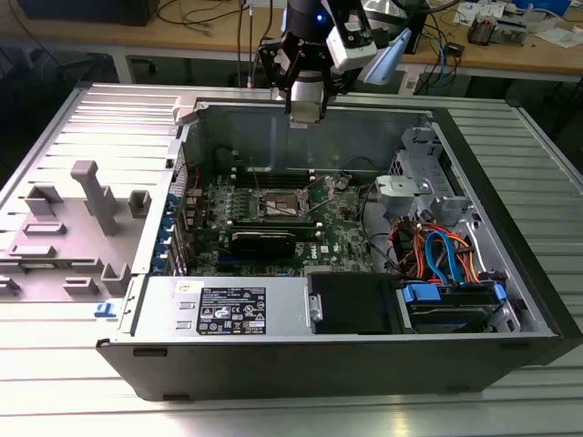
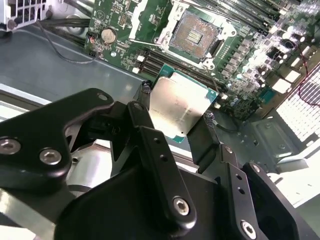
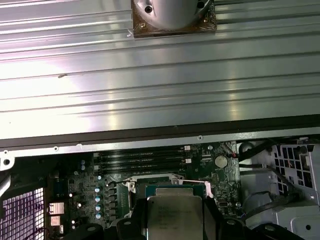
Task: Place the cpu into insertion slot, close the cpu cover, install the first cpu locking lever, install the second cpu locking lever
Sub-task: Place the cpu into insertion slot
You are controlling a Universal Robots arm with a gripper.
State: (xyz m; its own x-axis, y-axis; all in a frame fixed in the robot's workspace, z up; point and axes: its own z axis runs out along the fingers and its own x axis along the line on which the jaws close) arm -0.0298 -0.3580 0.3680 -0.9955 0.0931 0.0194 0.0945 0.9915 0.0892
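My gripper (image 2: pixel 177 102) is shut on the cpu (image 2: pixel 181 106), a flat square chip with a dull silver top and a green edge, one finger on each of two opposite sides. In the first wrist view the cpu (image 3: pixel 175 216) hangs in the gripper (image 3: pixel 175 222) above the green motherboard (image 3: pixel 90 192). The insertion slot (image 2: pixel 195 35) lies open below and a little ahead of the chip, its contact field bare. The silvery cpu cover (image 2: pixel 144 20) stands beside it. In the exterior view the gripper (image 1: pixel 305 111) hovers over the case's rear wall, well above the insertion slot (image 1: pixel 281 205).
The open computer case (image 1: pixel 510 255) surrounds the board. Long black memory slots (image 1: pixel 273 171) flank the socket. A grey drive cage (image 1: pixel 421 173) and orange and blue cables (image 1: pixel 437 255) sit at the exterior view's right. Grey fixtures (image 1: pixel 91 196) stand on the table at its left.
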